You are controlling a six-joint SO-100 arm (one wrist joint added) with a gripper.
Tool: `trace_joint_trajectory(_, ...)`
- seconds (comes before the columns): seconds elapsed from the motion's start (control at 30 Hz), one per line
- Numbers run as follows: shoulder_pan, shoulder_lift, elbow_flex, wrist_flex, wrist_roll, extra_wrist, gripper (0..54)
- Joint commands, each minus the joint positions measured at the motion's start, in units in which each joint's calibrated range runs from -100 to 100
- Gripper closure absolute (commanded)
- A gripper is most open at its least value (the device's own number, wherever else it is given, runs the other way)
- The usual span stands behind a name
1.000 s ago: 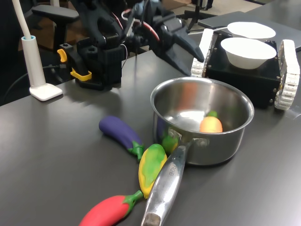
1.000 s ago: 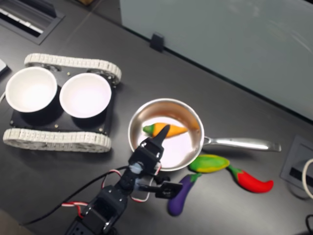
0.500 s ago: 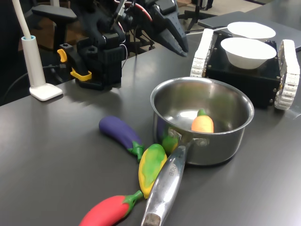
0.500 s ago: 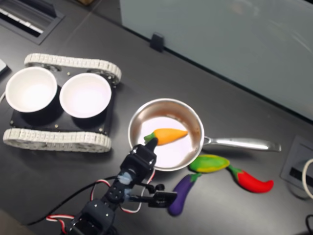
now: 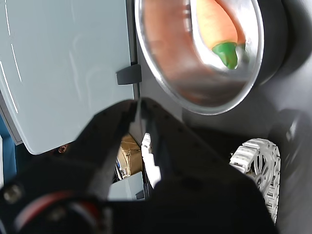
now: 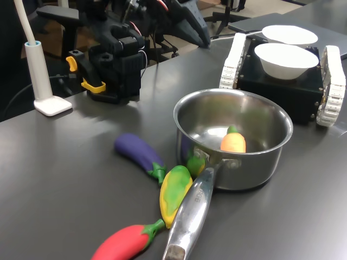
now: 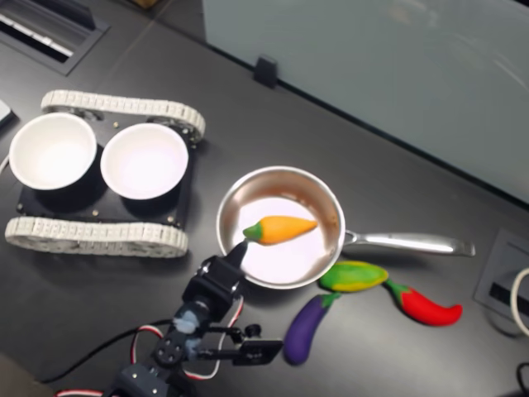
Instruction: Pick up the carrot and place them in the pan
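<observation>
Pulled back since a second ago: gripper (image 7: 238, 250) now sits outside the pan's rim, raised and drawn toward the arm base; earlier its tip hung over the pan interior. Carrot also rolled a bit before settling.

Left to right in the second exterior view: two white bowls (image 7: 53, 150) on a black tracked base (image 7: 99, 233) toward the table's left edge, well apart from the rest. Next, gripper tip just outside the pan (image 7: 332, 217) rim. Jaws look closed to a thin slit in the wrist view, holding nothing. Carrot (image 7: 281, 229) lies flat on the pan floor, green stem toward the gripper side, point toward the handle (image 7: 409, 243). Placement looks done. Just beside the handle: corn (image 7: 355, 276), eggplant (image 7: 304, 329), then chilli (image 7: 426, 305) further right, all on the table (image 7: 413, 165).

First exterior view: carrot (image 6: 233, 142) seen end-on near the pan (image 6: 271, 157) wall, gripper (image 6: 198, 32) high near the back edge.

Handling guess: carrot is likely light, hard smooth plastic, so slippery and prone to roll. Best grip would be across the thick middle, not the tapered tip or stem.
</observation>
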Motion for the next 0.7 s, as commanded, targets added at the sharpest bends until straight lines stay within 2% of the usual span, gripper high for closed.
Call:
trace_joint_trajectory(0.0, -1.21, -4.68, -1.89, 1.03, 0.88, -0.89, 53.5)
trace_joint_trajectory(0.2, 0.62, -7.88, -0.25, 2.99, 1.61, -3.74, 53.5)
trace_joint_trajectory(0.43, 2.34, -12.1, 2.2, 5.29, 2.39, -5.43, 53.5)
trace_joint_trajectory(0.67, 2.69, -15.39, 4.38, 6.83, 2.88, -5.85, 53.5)
